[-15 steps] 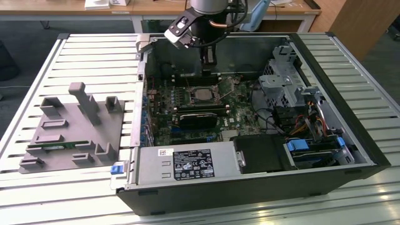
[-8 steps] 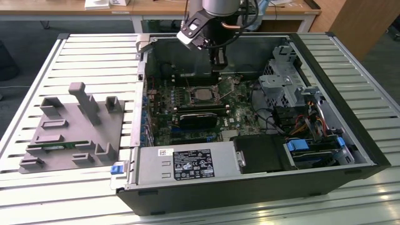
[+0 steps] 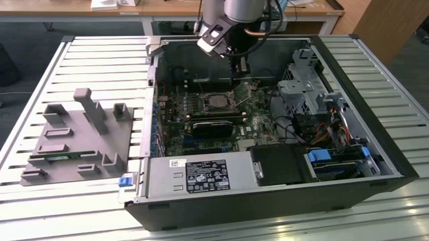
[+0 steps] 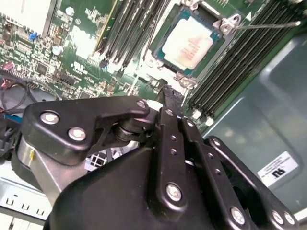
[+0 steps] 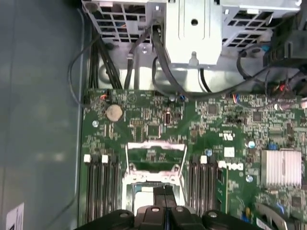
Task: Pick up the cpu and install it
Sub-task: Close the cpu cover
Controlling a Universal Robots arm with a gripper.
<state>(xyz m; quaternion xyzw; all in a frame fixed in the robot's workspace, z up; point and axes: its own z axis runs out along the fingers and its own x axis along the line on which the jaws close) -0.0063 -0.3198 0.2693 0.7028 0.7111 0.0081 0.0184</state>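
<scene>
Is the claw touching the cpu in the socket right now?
Apart. In the second wrist view the cpu lies in its socket and the claw ends short of it, with green board showing between.

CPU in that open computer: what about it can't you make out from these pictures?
- Exterior view: the cpu is too small to tell whether it lies flat and fully seated.
- First wrist view: the gripper covers most of the cpu.
- Second wrist view: glare washes out the cpu's top, so any markings are unreadable.
</scene>
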